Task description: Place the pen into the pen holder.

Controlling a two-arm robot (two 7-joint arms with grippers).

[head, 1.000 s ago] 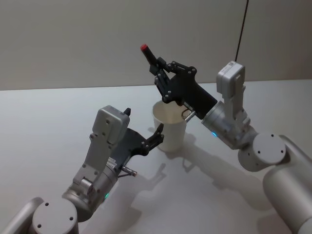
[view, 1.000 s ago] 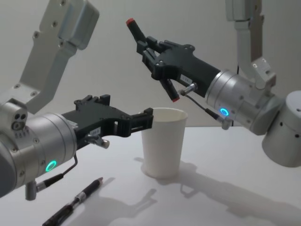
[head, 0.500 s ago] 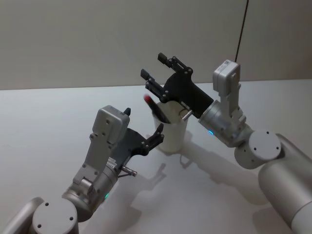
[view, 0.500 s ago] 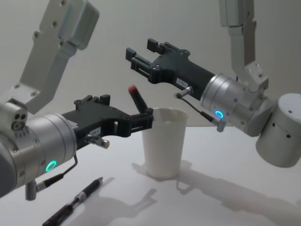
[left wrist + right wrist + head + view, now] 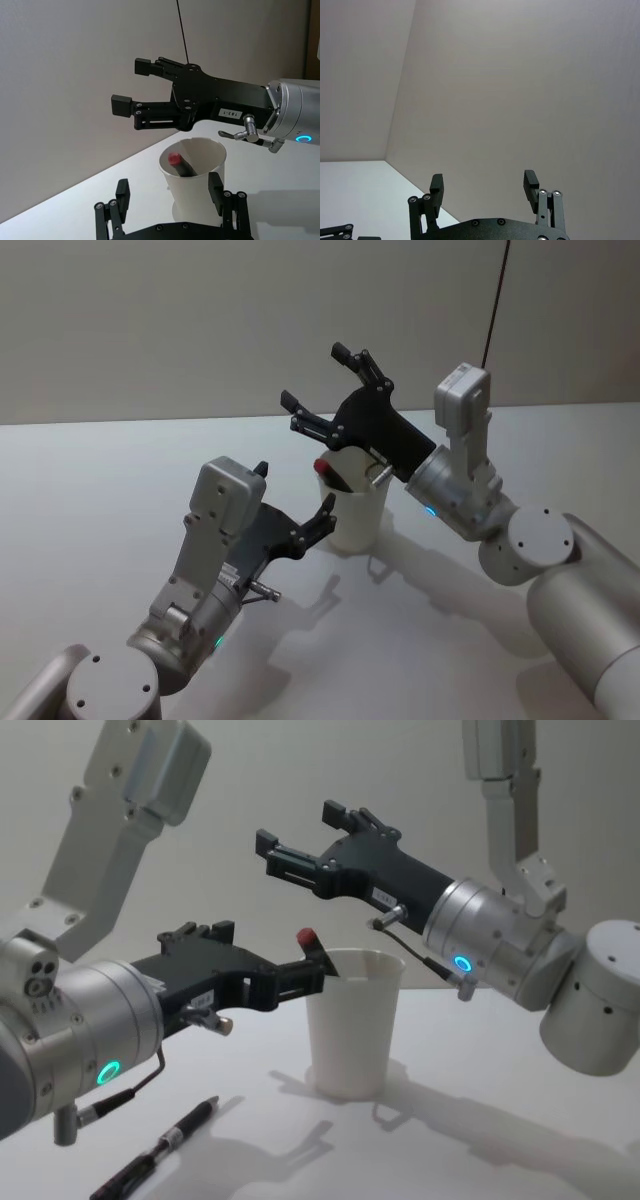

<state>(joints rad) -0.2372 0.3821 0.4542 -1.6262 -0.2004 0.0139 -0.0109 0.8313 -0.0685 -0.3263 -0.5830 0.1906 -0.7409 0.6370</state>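
**Pen stands in the pen holder; both grippers open and empty**

At the lower left of the chest view a second pen [image 5: 165, 1145] lies flat on the pale worktop [image 5: 480, 1160], dark-bodied, slanting up to the right, well apart from the cup; above it the left arm reaches in from the left edge, and the left gripper [image 5: 270, 955] is held level at mid-frame with its fingers spread and nothing between them; its nearer fingertip sits just beside the cup's rim, and whether it touches cannot be told; in the left wrist view the cup stands just beyond the two spread fingers.

At the centre the pen holder [image 5: 355, 1030], a plain white tapered paper cup, stands upright on the worktop; the pen [image 5: 318, 952] leans inside it, its red-capped end poking above the rim on the left side, free of either gripper.

Above the cup, at upper centre, the right gripper [image 5: 300, 828] hangs with its fingers wide apart and empty, pointing left; its arm comes in from the right edge.
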